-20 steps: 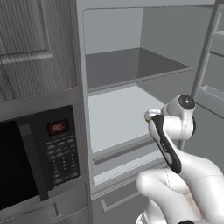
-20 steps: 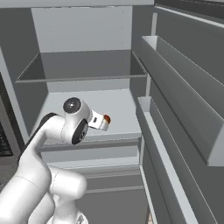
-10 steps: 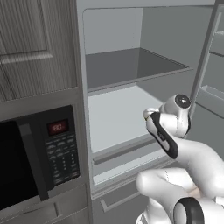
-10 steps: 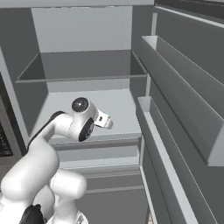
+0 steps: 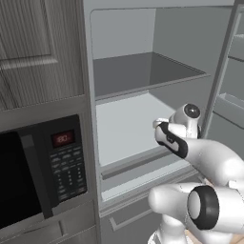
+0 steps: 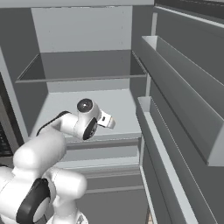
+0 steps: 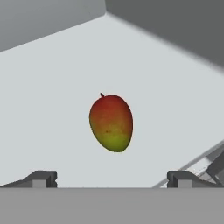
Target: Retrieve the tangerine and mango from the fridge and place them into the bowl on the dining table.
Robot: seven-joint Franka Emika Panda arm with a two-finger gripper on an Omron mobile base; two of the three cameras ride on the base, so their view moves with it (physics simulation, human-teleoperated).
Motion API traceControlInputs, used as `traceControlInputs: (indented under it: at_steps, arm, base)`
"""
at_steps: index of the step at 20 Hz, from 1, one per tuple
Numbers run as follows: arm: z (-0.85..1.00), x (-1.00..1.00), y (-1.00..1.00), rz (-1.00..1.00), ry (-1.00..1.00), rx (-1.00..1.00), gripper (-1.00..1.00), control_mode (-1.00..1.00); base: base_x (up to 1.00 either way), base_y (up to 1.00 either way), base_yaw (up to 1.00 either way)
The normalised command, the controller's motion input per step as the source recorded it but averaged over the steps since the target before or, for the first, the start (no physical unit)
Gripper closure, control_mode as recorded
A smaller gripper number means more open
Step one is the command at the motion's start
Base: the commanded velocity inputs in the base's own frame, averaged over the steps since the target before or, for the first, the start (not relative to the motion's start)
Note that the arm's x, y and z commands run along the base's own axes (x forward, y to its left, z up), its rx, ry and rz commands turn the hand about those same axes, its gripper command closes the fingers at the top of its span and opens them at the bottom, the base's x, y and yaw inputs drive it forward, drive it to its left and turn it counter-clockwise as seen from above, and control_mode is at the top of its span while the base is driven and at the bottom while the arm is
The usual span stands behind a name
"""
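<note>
Standing open, fridge [image 5: 143,95] shows pale shelves, door bins at side. Black microwave [image 5: 38,176] just beside fridge, under wood-grain cabinet [image 5: 38,47]. White arm [image 6: 48,148] reaches to fridge lower shelf [image 6: 87,109]. Mango [image 7: 111,123] lies alone on that shelf, red top, yellow-green bottom, apparently near shelf middle. Gripper [image 7: 112,178] near mango, not touching; fingers spread wide, nothing between.
</note>
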Motion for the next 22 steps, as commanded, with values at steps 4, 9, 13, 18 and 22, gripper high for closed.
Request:
traceControlInputs:
  at_steps: [4, 9, 13, 18, 22]
  arm:
    - [-0.19, 0.30, -0.06, 0.00, 0.01, 0.01, -1.00, -1.00]
    - [-0.16, 0.30, -0.11, 0.00, 0.01, 0.01, -1.00, -1.00]
    - [-0.16, 0.33, -0.04, 0.00, 0.01, 0.00, -1.00, -1.00]
    - [-0.22, 0.31, 0.00, 0.00, 0.01, 0.00, -1.00, -1.00]
    - [-0.31, 0.22, 0.00, 0.00, 0.00, 0.00, -1.00, -1.00]
  base:
    - [0.00, 0.00, 0.00]
    - [0.00, 0.00, 0.00]
    - [0.00, 0.00, 0.00]
    - [0.00, 0.00, 0.00]
    - [0.00, 0.00, 0.00]
